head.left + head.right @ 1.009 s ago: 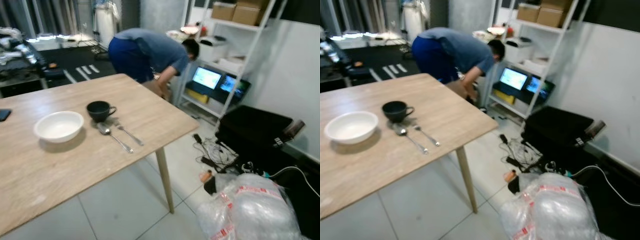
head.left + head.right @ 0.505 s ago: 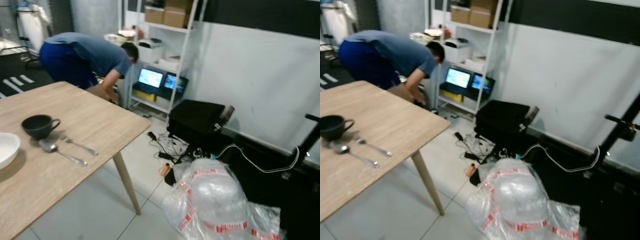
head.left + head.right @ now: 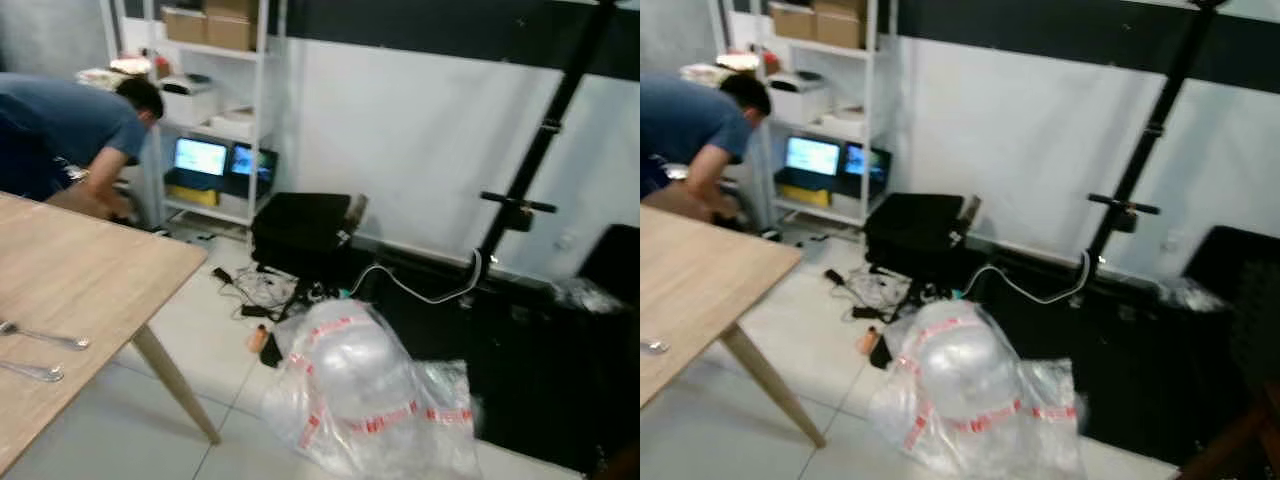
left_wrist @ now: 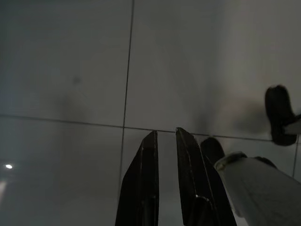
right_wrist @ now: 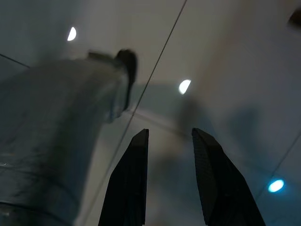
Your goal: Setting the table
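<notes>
Cutlery (image 3: 40, 339) lies at my far left on the wooden table (image 3: 90, 280), laid as a place setting. Left gripper (image 4: 164, 141) hangs nearly closed, right gripper (image 5: 169, 136) parted, both empty over floor tiles, idle while I walk.

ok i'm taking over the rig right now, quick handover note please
Left gripper: hangs over floor tiles, fingers nearly together, holding nothing.
Right gripper: hangs over the floor, fingers apart, holding nothing.
Things: the head faces away from the wooden table; the fork and spoon lie at its near edge.
Around: a person bends by the shelf; a plastic-wrapped bundle and cables lie on the floor.
Done: cutlery is laid.
Left: turn back to the table and check the setting.
</notes>
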You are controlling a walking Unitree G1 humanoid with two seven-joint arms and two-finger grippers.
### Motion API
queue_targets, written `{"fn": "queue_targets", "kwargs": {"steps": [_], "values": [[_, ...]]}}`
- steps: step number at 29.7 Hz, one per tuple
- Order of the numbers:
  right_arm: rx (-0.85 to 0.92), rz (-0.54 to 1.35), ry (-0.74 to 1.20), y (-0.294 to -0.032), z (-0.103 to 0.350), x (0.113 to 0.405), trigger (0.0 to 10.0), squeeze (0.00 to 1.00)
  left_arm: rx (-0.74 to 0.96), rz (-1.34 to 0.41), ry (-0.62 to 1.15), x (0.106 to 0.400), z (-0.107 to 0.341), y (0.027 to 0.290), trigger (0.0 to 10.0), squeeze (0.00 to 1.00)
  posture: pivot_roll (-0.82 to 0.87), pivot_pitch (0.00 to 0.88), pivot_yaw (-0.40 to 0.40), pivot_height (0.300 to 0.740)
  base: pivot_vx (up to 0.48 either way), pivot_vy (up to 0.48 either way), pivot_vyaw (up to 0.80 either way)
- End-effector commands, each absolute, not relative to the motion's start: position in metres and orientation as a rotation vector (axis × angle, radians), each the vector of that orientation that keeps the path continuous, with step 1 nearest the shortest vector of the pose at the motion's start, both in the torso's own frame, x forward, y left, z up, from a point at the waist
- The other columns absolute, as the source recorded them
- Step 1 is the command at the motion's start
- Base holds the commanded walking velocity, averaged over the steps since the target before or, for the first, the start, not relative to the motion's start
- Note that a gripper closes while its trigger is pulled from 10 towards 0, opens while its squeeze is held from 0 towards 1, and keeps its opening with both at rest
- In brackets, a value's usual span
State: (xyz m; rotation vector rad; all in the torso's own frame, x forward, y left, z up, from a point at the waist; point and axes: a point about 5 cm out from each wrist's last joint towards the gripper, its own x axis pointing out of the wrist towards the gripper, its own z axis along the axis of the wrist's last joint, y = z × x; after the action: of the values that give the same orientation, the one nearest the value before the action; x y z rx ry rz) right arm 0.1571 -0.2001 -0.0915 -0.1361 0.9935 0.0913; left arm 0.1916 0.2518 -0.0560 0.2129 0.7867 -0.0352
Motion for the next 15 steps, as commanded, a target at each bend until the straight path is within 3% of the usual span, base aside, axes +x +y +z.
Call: {"fn": "queue_targets", "kwargs": {"steps": [1,9,11,13,15], "values": [[-0.142,0.068,1.014,-0.207,-0.093,0.150,10.0,0.00,0.211,-0.042,0.790,0.190,-0.058,0.249,10.0,0.01,0.03,0.100,0.037,0.740,0.000,0.000,-0.80],[-0.134,0.038,1.003,-0.210,-0.092,0.152,10.0,0.00,0.196,-0.048,0.780,0.194,-0.058,0.246,10.0,0.02,0.03,0.101,0.035,0.740,0.000,0.000,-0.80],[-0.125,0.025,0.993,-0.211,-0.091,0.155,10.0,0.00,0.191,-0.053,0.774,0.195,-0.058,0.244,10.0,0.07,0.03,0.101,0.035,0.740,0.000,0.000,-0.80],[-0.114,0.016,0.971,-0.210,-0.089,0.160,10.0,0.00,0.175,-0.072,0.753,0.199,-0.056,0.239,10.0,0.23,0.02,0.103,0.036,0.740,0.000,0.000,-0.80],[-0.108,0.012,0.961,-0.210,-0.088,0.162,10.0,0.00,0.168,-0.085,0.745,0.200,-0.056,0.237,10.0,0.23,0.02,0.103,0.037,0.740,0.000,0.000,-0.80]]}}
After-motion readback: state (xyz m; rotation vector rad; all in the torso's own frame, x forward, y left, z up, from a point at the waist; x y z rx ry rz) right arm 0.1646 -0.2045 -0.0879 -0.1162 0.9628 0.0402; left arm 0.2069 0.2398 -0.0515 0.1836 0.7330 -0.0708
